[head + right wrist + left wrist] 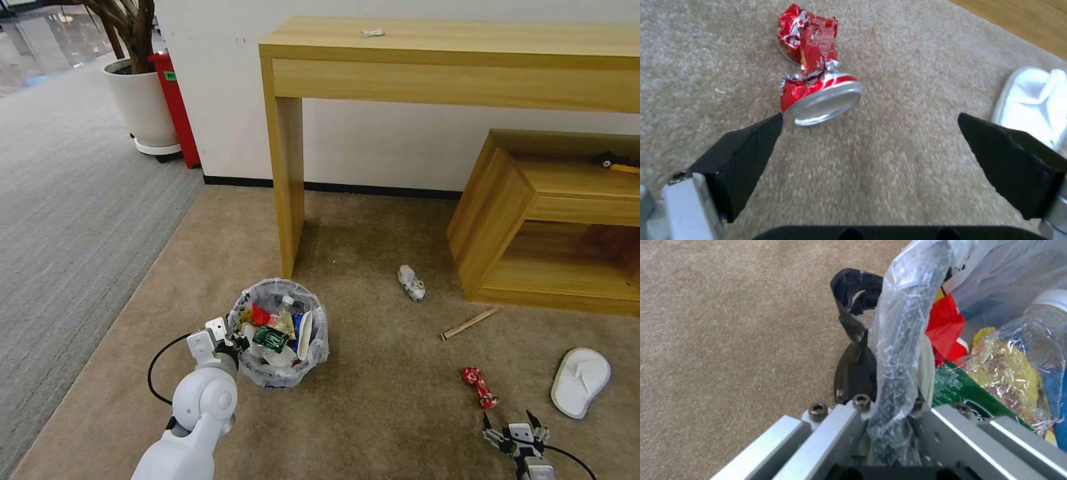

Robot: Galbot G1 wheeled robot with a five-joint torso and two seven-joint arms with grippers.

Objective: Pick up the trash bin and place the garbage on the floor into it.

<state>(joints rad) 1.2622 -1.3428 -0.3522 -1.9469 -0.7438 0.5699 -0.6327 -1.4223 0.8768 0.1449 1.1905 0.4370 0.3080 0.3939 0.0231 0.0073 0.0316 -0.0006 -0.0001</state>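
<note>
The right gripper [869, 125], fingers spread, hovers just near of a crushed red can [815, 66] on the beige carpet [373, 400]; left gripper [230, 340] pinches the bag-lined round bin's [313, 347] rim.

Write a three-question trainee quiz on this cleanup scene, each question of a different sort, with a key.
1. True or false: the left claw is clamped on the bag-lined rim of the trash bin.
2. Multiple choice: which litter lies on the floor nearest the open right claw? A) crushed red can B) wooden stick C) crumpled white wad
3. Fill in: the white slipper lies on the beige ____.

Key: 1 true; 2 A; 3 carpet.
</note>
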